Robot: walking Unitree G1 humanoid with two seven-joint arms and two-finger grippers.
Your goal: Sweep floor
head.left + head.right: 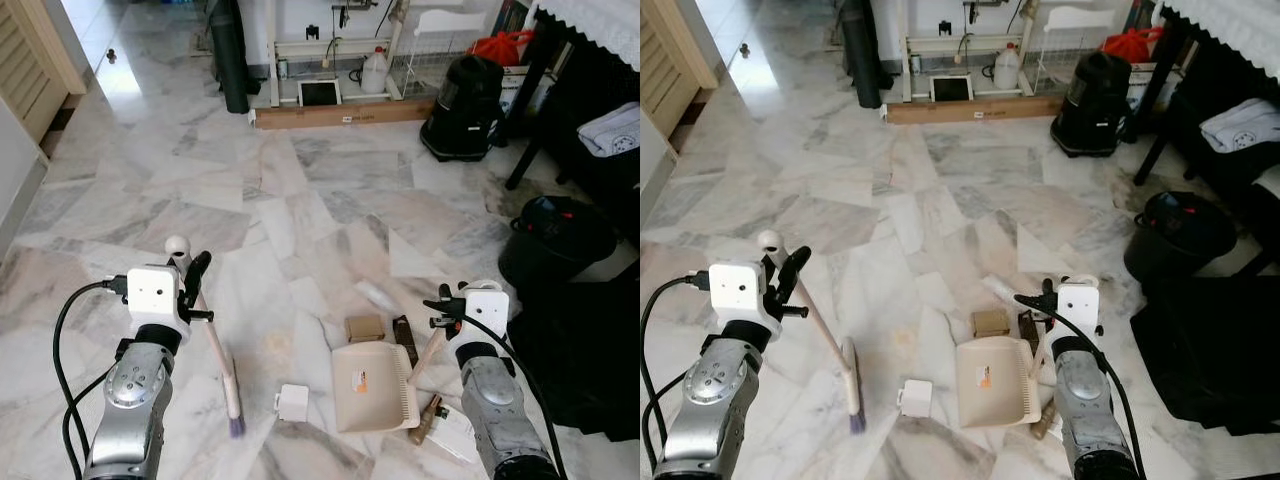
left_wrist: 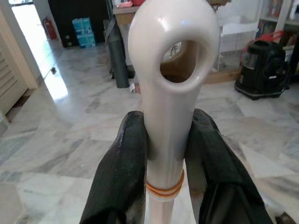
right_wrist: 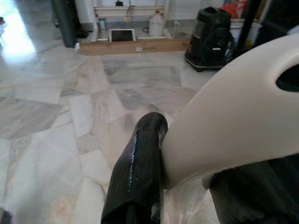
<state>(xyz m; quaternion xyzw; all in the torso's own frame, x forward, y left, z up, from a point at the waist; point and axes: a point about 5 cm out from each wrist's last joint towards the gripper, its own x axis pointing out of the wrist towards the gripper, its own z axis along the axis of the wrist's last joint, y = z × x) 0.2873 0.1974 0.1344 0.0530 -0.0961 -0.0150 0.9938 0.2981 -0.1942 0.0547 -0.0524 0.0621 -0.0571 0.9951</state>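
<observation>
Debris first: a small brown box [image 1: 365, 327] sits on the floor touching the far lip of the dustpan [image 1: 372, 386], a white box [image 1: 293, 402] lies just left of the pan, and a dark stick-like piece [image 1: 405, 341] lies along the pan's right side. The broom [image 1: 220, 372] stands tilted, bristles on the marble left of the white box. Your left gripper [image 2: 167, 140] is clamped on the broom handle just under its hanging loop; your right gripper [image 3: 187, 163] is closed around the dustpan's cream handle. Keep the pan lip flat on the floor, or bits will likely slide under it. Sweep the white box rightward in short strokes, then draw the brown box over the lip. The grip is high, so expect the broom to swing; go slow. Mind the black bin [image 1: 556, 240] and the dark cloth [image 1: 580, 340] on your right.
</observation>
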